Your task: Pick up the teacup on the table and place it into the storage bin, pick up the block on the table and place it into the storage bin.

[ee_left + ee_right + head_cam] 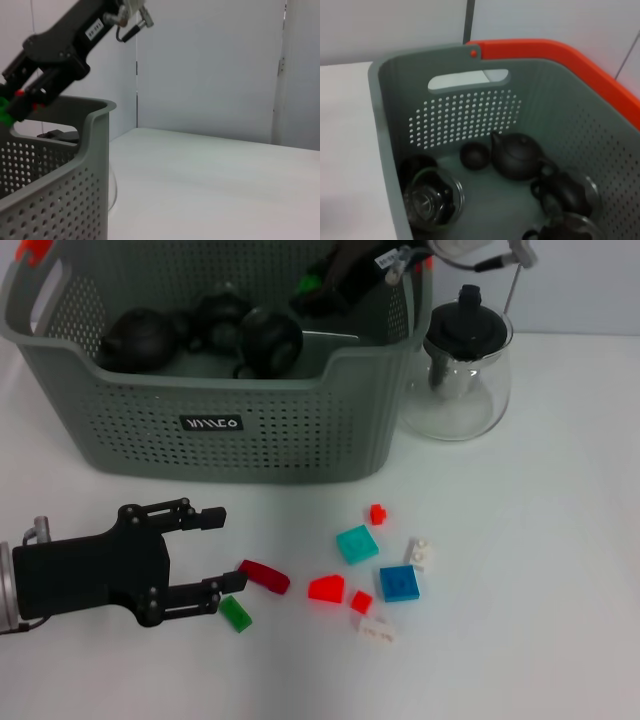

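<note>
Left gripper [215, 555] spread wide near blocks [265, 577]; right gripper [10, 107] pinches a green block above the bin [250, 430]. Wrist view reveals teapots [517, 157] inside.

Right end effector [318, 282] tips behind storage bin [250, 430] rim; bin's left edge cropped.

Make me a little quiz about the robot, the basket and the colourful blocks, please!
1. True or false: the glass teapot stands inside the storage bin.
2. Which gripper is low over the table beside the blocks? A. left B. right C. neither
3. What colour is the tiny block lying nearest the storage bin?

Key
1. False. It stands on the table beside the bin.
2. A. The left gripper is there, open; the right gripper is up over the bin.
3. Red: the small red block.
</note>
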### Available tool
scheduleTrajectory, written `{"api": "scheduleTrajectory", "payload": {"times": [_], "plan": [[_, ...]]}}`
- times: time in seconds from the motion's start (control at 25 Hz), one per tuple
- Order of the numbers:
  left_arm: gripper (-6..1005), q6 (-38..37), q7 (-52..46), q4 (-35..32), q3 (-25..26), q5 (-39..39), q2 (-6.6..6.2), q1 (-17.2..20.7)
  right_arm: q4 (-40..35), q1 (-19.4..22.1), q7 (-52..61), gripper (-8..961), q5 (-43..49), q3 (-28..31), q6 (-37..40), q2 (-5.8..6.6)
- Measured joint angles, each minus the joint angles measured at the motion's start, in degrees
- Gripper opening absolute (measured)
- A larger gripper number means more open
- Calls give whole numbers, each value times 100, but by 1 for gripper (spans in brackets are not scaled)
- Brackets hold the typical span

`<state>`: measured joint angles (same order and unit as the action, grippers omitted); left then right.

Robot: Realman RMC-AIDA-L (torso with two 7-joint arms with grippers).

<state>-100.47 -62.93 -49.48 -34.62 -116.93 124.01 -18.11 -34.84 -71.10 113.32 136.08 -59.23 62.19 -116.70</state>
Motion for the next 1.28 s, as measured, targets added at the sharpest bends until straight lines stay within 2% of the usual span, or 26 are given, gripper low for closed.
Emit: {"api": "scheduleTrajectory", "payload": {"times": [0.36,0.72,0.88,0.92,1.04,1.12,1.28], "plan": [[721,45,0,42,-1,-4,0,-26,-338,236,293,479,35,-72,-3,-7],[720,46,-3,55,-1,-2,0,-44,-980,493,491,485,222,-74,26,-112],[720,45,-2,61,-1,-12,0,-45,-1213,627,493,671,181,-50,60,-143],[720,46,-2,62,-1,-10,0,-47,-1476,758,477,718,61,-17,150,-174],[720,44,-1,62,1,7,0,-51,-1847,987,390,726,-284,4,362,-192],[720,39,0,62,-1,11,0,-52,-2232,1294,182,731,-992,7,773,-147],[720,37,0,62,1,11,0,-52,-2574,1853,-283,732,-2501,70,1883,86]]}}
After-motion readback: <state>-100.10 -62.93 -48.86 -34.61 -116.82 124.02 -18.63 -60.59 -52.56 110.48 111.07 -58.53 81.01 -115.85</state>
